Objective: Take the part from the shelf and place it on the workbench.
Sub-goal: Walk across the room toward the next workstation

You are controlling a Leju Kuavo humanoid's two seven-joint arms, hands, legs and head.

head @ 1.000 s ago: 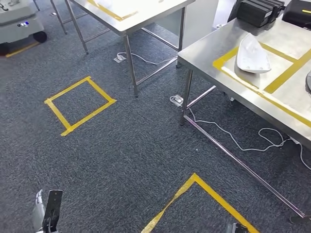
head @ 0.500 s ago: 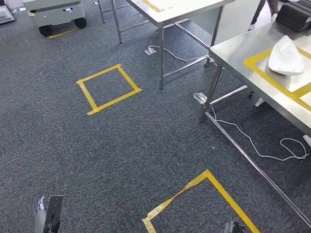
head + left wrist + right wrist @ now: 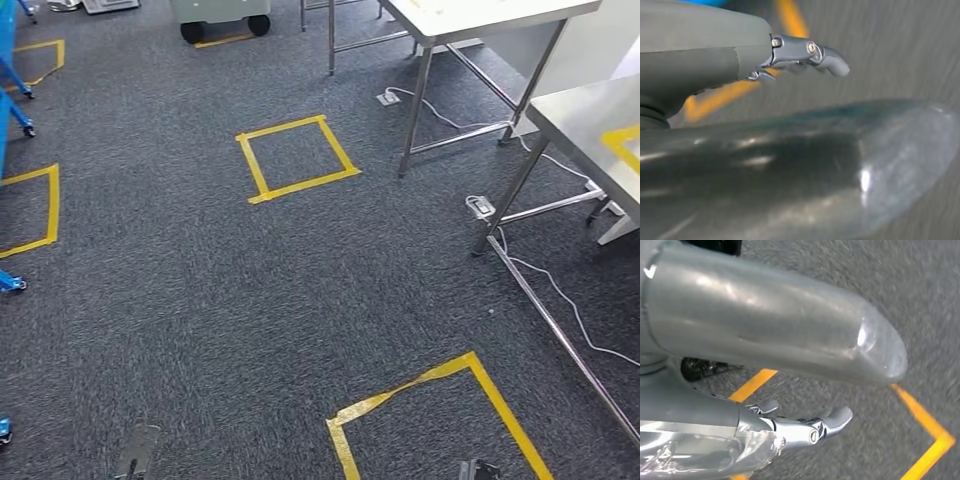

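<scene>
Workbench of brushed steel (image 3: 581, 125), yellow tape on top, stands at our right on speckled grey carpet (image 3: 226, 290); where the part lies we cannot tell. Left wrist: our smooth grey left hand (image 3: 753, 55) hangs well apart from the workbench, fingers straight, holding nothing. Right wrist: our right hand (image 3: 791, 427) likewise.

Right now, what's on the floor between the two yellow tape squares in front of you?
Only bare grey carpet separates the far yellow square and the near one, in the head view.
</scene>
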